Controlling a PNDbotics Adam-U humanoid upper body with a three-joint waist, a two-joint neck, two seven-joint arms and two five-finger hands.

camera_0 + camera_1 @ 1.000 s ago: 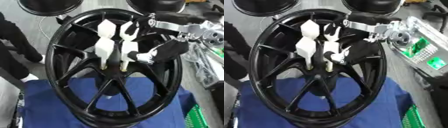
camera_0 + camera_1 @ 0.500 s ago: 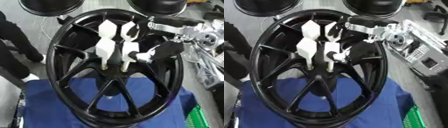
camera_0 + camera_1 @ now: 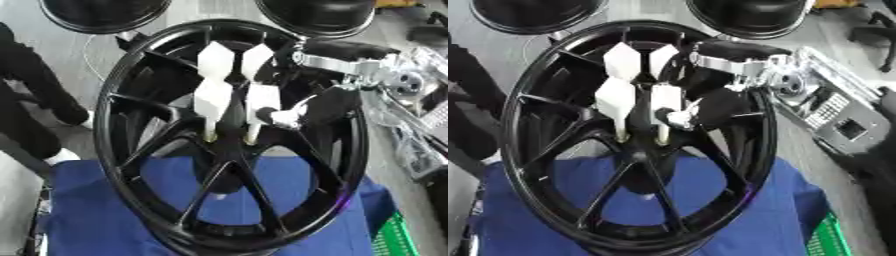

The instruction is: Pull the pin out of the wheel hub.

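Observation:
A black spoked wheel hub (image 3: 131,125) stands tilted on a blue cloth (image 3: 96,220). Several white pins with broad hexagonal heads rise from its centre; the front two are the left pin (image 3: 212,102) and the right pin (image 3: 261,102), with thin stems going down into the hub. My right hand (image 3: 331,106) reaches in from the upper right over the rim, black with a silver wrist (image 3: 337,65). Its fingertips (image 3: 282,118) curl against the right pin's lower head and pinch it. The pin's stem still sits in the hub. My left hand shows in neither view.
Two more black wheels (image 3: 105,12) (image 3: 319,14) lie at the far edge. A grey metal device (image 3: 833,107) lies to the right and a green crate (image 3: 394,240) at the lower right. A person's dark legs (image 3: 31,90) stand at the left.
The right hand stays on the right pin with hardly any shift. The whole picture has slid a little, so the camera has moved.

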